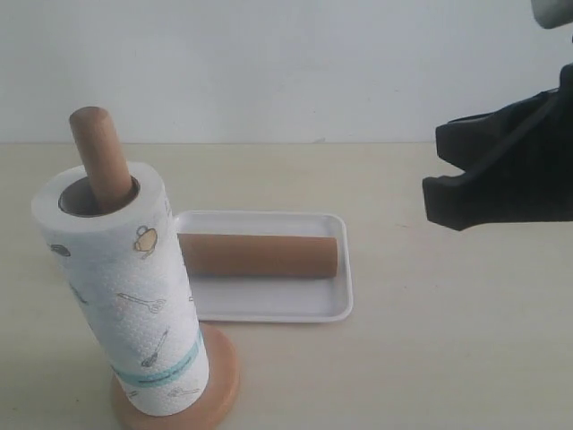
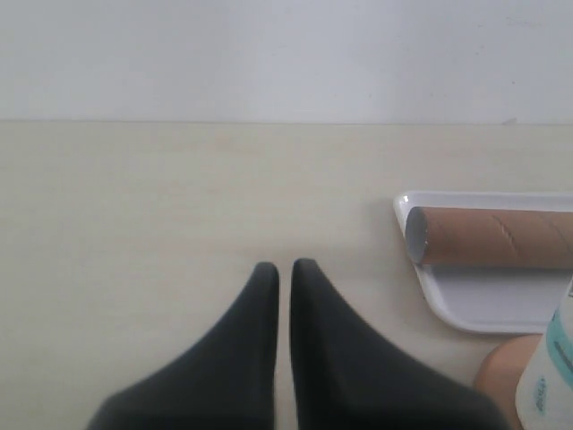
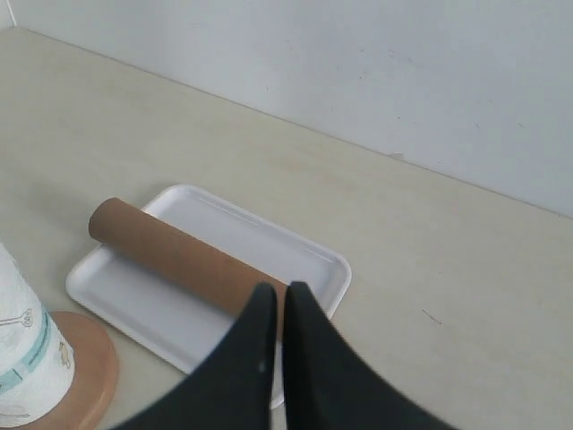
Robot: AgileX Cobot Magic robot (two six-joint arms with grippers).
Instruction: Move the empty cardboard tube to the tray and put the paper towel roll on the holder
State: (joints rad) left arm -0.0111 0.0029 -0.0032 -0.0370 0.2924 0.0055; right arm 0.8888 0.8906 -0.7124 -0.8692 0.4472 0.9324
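The paper towel roll (image 1: 125,287) stands upright on the holder, whose pole (image 1: 100,157) sticks out of its core and whose disc base (image 1: 219,381) shows beneath it. The empty cardboard tube (image 1: 260,255) lies lengthwise in the white tray (image 1: 269,309), just right of the roll. My right gripper (image 1: 434,170) hangs in the air to the right of the tray, shut and empty; in the right wrist view its tips (image 3: 279,288) sit in front of the tube (image 3: 170,255). My left gripper (image 2: 285,266) is shut and empty over bare table, with the tray (image 2: 466,305) off to one side.
Pale wooden tabletop (image 1: 430,340) stretches right of and behind the tray up to a white wall (image 1: 269,63). The roll on its holder stands near the front left of the exterior view.
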